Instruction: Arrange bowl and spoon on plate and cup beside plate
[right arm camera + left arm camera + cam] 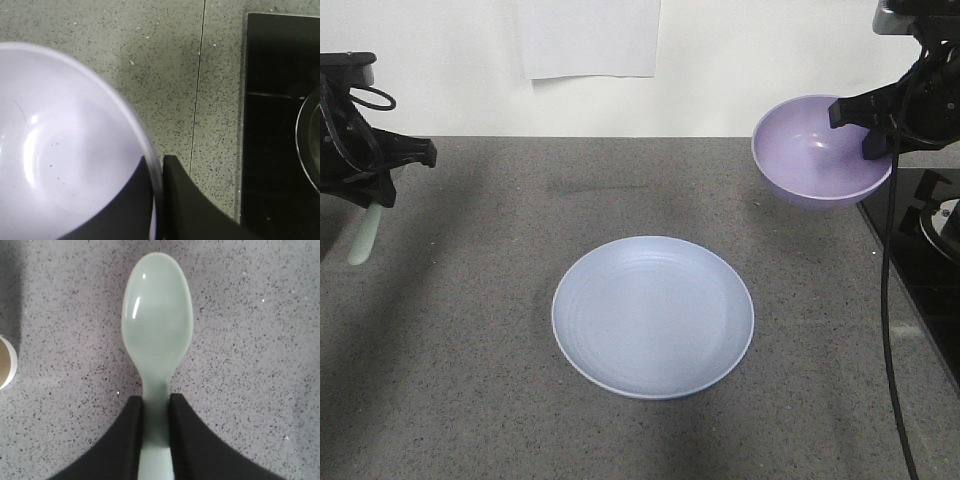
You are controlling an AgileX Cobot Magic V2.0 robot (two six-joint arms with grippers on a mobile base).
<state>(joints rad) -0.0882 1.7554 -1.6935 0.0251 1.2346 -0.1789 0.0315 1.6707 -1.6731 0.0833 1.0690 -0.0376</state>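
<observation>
While left tool pinches spoon, right tool clamps bowl at its rim; both apart from plate.

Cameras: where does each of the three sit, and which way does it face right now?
Front view: high behind both arms, facing forward and down over the counter at the plate; shows the left gripper holding the spoon, the right gripper holding the bowl.
Left wrist view: behind that gripper's fingers, facing down at spoon and counter.
Right wrist view: behind its fingers, facing down at bowl, counter, black hob.
Shared: front and left wrist, the spoon; front and right wrist, the bowl.
</observation>
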